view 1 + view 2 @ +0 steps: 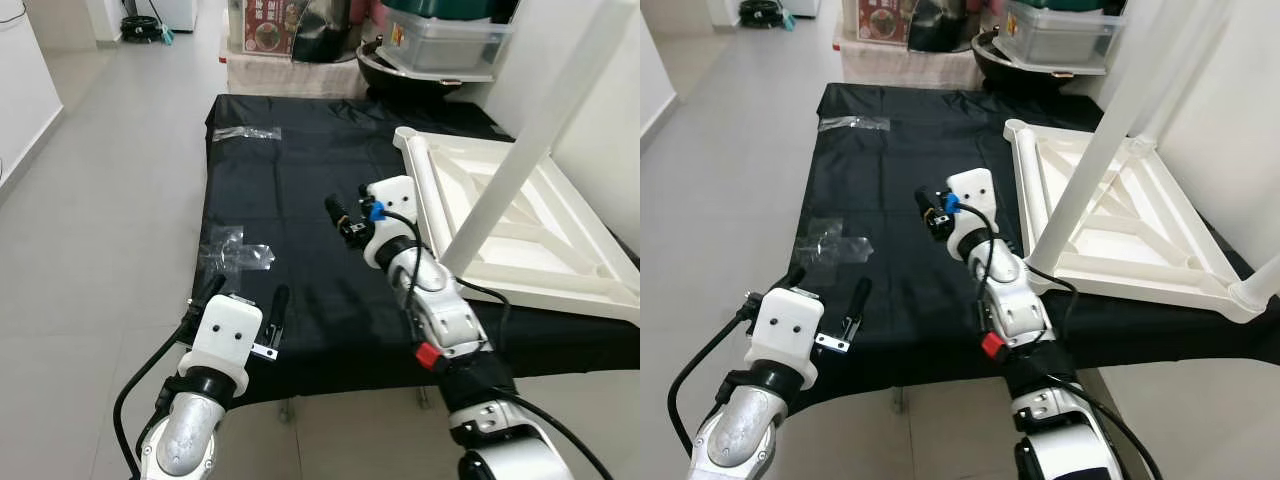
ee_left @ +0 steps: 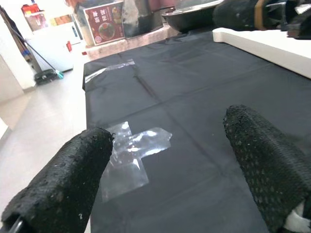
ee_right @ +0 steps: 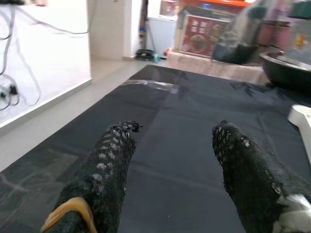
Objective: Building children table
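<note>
An upturned white table top (image 1: 560, 240) lies on the right half of a black cloth (image 1: 290, 190) spread over a low surface. A white leg (image 1: 540, 130) rises slanted from its near left corner, and a second leg end (image 1: 1262, 280) shows at the far right. My right gripper (image 1: 345, 222) hovers open over the cloth just left of the table top's edge, holding nothing. My left gripper (image 1: 245, 298) is open above the cloth's near left edge, close to crossed strips of clear tape stuck to the cloth. In the left wrist view the tape (image 2: 131, 150) lies between the fingers (image 2: 262, 160).
Another clear plastic strip (image 1: 247, 132) lies at the cloth's far left. Behind the cloth stand a printed box (image 1: 272, 25), a black pan (image 1: 400, 75) and a lidded plastic bin (image 1: 445, 40). Grey tiled floor (image 1: 110, 180) stretches to the left; a white wall (image 1: 610, 110) is on the right.
</note>
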Robot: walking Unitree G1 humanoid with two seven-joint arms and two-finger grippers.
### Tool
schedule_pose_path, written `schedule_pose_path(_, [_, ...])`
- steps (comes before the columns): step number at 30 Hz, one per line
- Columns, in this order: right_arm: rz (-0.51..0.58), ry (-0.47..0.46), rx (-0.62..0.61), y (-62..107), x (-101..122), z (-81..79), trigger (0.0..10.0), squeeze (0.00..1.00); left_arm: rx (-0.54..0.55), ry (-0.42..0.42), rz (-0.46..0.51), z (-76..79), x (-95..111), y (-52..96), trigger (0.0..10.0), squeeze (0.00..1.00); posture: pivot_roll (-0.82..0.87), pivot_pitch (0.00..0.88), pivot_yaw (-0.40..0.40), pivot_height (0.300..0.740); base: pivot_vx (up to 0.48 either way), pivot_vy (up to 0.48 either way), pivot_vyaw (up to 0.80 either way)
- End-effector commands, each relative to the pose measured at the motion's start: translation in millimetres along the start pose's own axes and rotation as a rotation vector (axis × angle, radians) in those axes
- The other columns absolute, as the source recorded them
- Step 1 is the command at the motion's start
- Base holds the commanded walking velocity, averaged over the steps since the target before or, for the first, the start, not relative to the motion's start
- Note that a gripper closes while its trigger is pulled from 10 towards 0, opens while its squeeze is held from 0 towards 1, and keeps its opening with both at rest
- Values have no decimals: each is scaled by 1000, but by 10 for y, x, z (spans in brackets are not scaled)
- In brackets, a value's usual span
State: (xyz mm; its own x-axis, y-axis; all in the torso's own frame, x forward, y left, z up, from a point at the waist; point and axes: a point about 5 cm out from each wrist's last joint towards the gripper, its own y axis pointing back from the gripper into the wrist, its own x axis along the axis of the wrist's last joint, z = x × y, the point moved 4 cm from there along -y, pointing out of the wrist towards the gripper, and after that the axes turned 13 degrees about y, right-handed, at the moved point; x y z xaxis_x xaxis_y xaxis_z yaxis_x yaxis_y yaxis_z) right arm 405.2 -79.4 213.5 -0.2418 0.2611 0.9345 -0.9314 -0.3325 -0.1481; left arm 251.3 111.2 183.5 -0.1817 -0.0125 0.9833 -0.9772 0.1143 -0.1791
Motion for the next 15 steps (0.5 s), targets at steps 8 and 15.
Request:
schedule_pose_path(8, [-68,-6,-308,-151,0,311,10000,0,-27,7,-6,74,-1,25,10000,0,92,106,-112,740,0,0,0])
schedule_pose_path(15, [-199,-100,-435,-346,-14,173,10000,0,-41,-5,-5,99,-9,24,10000,0,108,89,-124,740,0,0,0])
